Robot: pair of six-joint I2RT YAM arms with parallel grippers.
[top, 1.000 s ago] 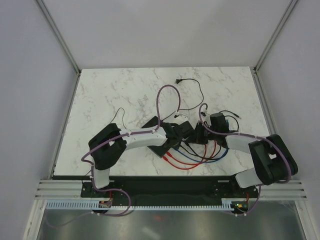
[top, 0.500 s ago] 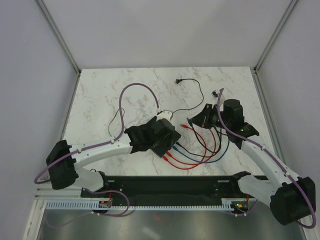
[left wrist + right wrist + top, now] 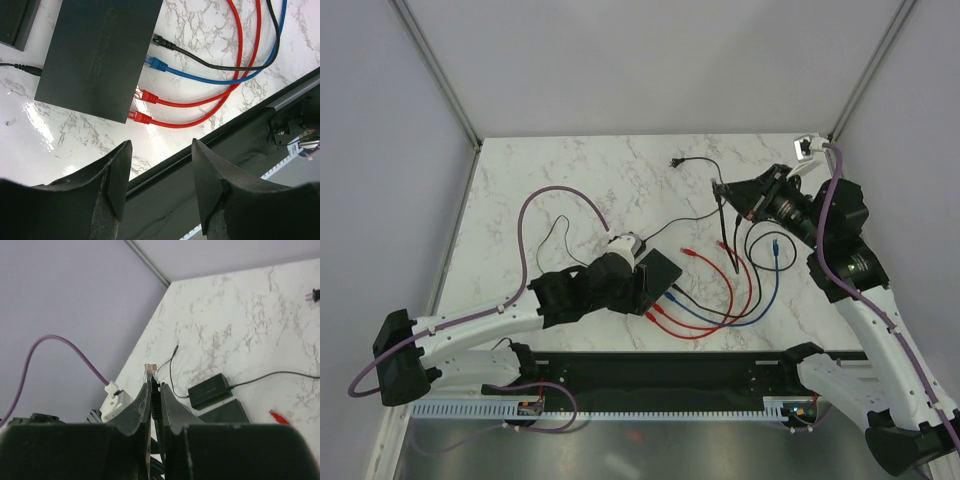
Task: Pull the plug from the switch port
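Up high over the table's far right, pinched in the right gripper (image 3: 154, 386): the plug (image 3: 151, 371), a clear connector poking out past the fingertips, jaws closed flat on it. Trailing from it, a black cable (image 3: 728, 235) hanging down to the marble table (image 3: 550, 180). Raised off the marble and well apart from the switch (image 3: 100, 50).

Flat on the table, near the front edge and about mid-width: the switch, matte black, top plain to the left wrist camera. Seated side by side in its front-right edge: a black lead (image 3: 200, 59), a blue lead (image 3: 200, 79) and two red leads (image 3: 200, 102).

Just off the switch's near corner, the left gripper (image 3: 161, 146), fingers spread wide, nothing between them, touching nothing.

Just beside the switch, a smaller black box (image 3: 210, 390) with a thin black cord.

Loose on the marble to the right of the switch: a red plug end (image 3: 690, 253) and a blue plug end (image 3: 775, 243).

By the right wrist, a small white piece (image 3: 807, 147), dark marks on it too small to read.
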